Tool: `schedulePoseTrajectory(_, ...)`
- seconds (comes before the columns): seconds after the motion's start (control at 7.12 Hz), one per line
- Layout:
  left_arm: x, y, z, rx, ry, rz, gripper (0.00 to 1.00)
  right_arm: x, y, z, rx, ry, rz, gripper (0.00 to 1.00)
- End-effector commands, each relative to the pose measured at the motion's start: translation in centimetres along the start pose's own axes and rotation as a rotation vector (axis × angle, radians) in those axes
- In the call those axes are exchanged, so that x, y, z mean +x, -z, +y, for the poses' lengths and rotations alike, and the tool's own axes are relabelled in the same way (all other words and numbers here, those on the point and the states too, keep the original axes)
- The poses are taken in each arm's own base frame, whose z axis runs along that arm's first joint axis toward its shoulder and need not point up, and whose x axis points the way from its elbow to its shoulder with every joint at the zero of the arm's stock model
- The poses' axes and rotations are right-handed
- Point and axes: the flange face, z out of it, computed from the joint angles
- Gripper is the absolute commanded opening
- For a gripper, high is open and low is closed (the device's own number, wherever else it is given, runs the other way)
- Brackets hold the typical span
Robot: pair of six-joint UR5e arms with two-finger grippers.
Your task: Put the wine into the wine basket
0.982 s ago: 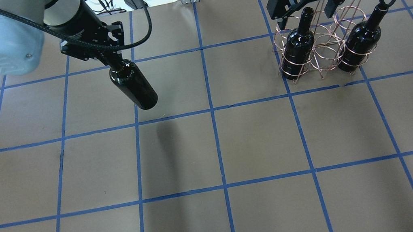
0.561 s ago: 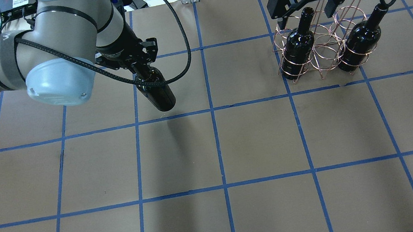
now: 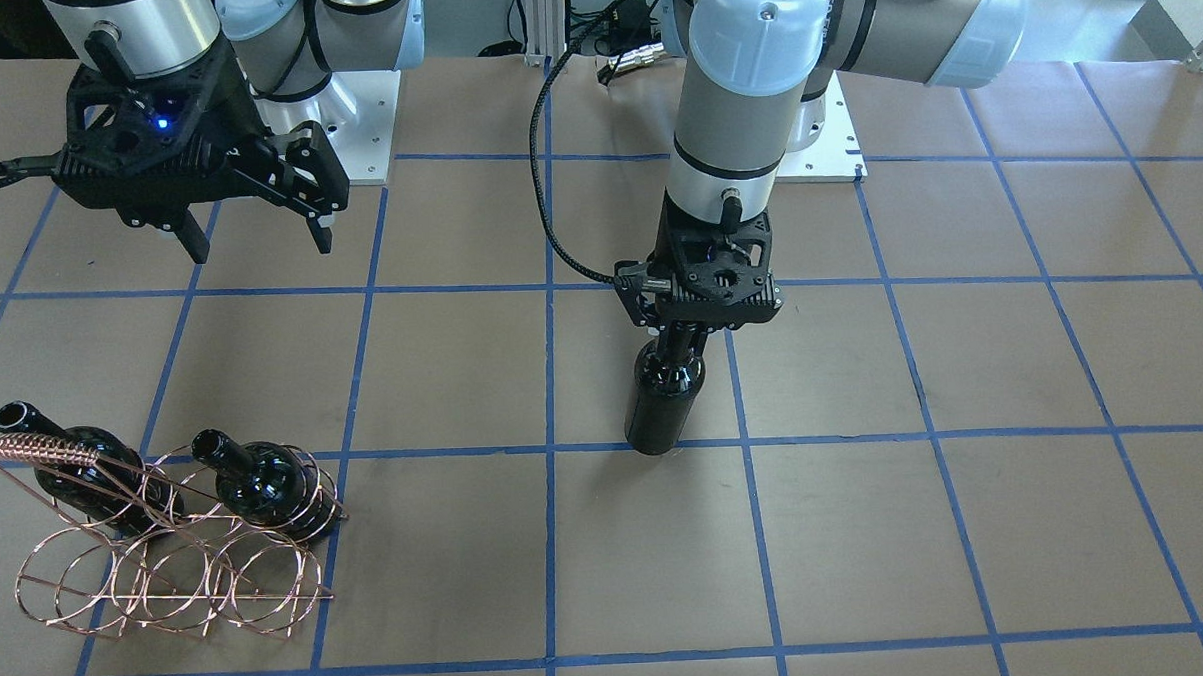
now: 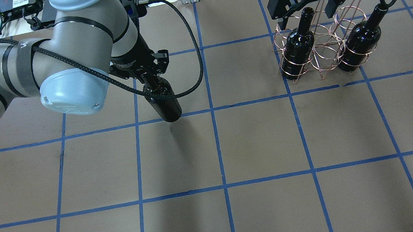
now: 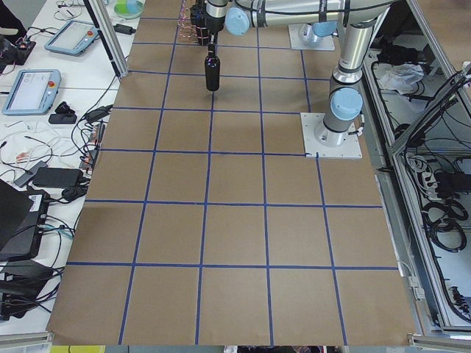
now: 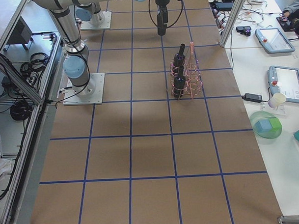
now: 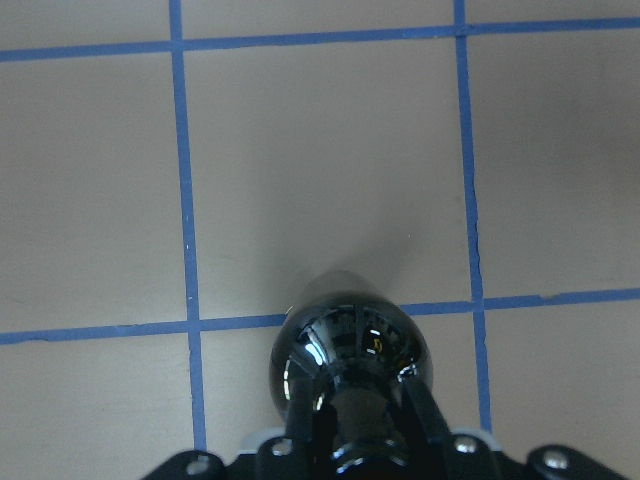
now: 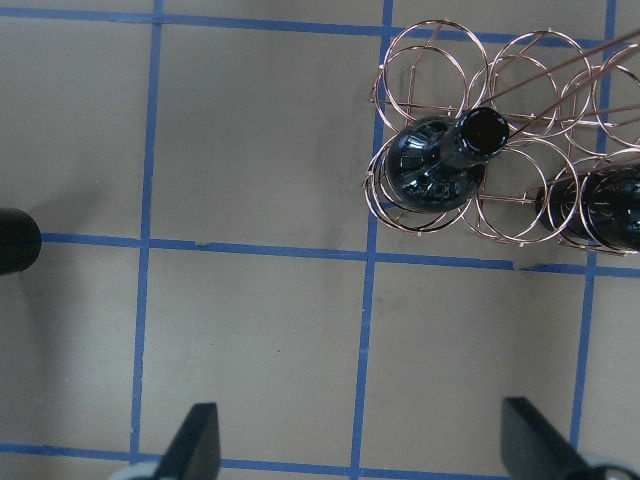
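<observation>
Front-facing view: the wine (image 3: 664,406) is held upright by its neck in the left gripper (image 3: 706,326), which is clamped on it. It hangs over the middle of the table (image 3: 963,365), well apart from the basket (image 3: 170,578). The neck hold is judged to suit lowering it base-first into a loop. The right gripper (image 3: 260,238) is seen empty and spread open, hovering near the basket, likely kept out of the path.

Overhead view: two other bottles (image 4: 297,51) are seated at the basket's robot-side ends, with an empty loop left between them. "2F Adaptive" is read on the right gripper's body; no bottle is labelled.

Side views: nothing further is made out.

Left wrist view: the wine's shoulder is framed by closed fingers (image 7: 425,405).

Right wrist view: wide-apart fingertips (image 8: 195,440) are shown.
</observation>
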Motion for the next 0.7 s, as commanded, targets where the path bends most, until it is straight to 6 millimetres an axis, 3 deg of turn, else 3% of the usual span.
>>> schedulePoseTrajectory(0.0,0.0,-0.5,0.6,-0.053,-0.006,-0.001,0.0,0.0,0.0,0.0,0.001,-0.001,-0.003,1.0)
schedulePoseTrajectory(0.56,0.3,-1.9,0.0,-0.066,-0.001,0.003,0.0,0.1,0.2,0.0,0.005,-0.001,0.004,1.0)
